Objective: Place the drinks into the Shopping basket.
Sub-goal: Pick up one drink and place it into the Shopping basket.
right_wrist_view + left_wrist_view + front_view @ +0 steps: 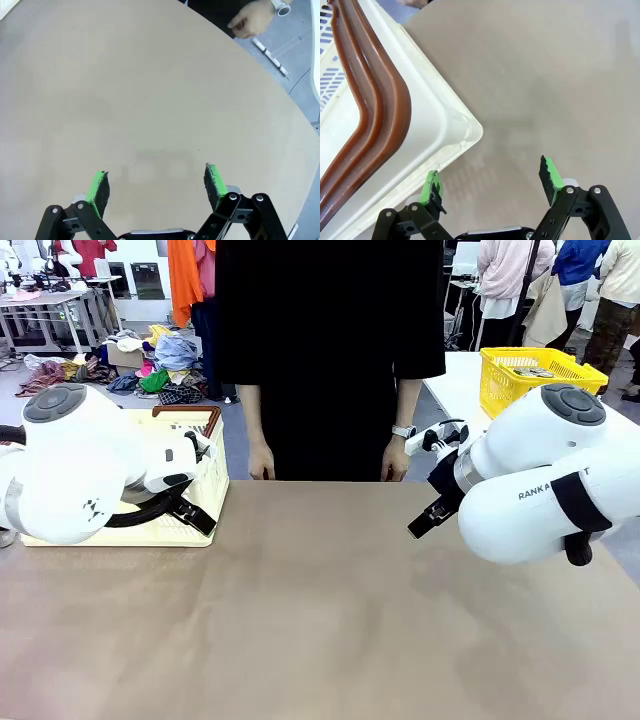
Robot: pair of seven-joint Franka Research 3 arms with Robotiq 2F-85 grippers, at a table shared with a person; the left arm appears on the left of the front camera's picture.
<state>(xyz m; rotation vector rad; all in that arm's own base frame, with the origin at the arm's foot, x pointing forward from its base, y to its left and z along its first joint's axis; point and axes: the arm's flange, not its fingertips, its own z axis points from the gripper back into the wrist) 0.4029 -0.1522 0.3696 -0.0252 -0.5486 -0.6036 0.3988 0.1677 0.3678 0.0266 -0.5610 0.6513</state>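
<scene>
Right arm [520, 445], "RANKA" lettering [541, 492], claw [155, 181] agape.

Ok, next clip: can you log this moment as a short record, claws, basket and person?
left claw: open, holding nothing, by a corner of the basket
right claw: open, holding nothing, above bare table
basket: cream with brown handles, on the table's far left part, partly behind the left arm in the front view
person: stands at the far edge, hands hanging down
background: yellow basket on another table, far right
</scene>
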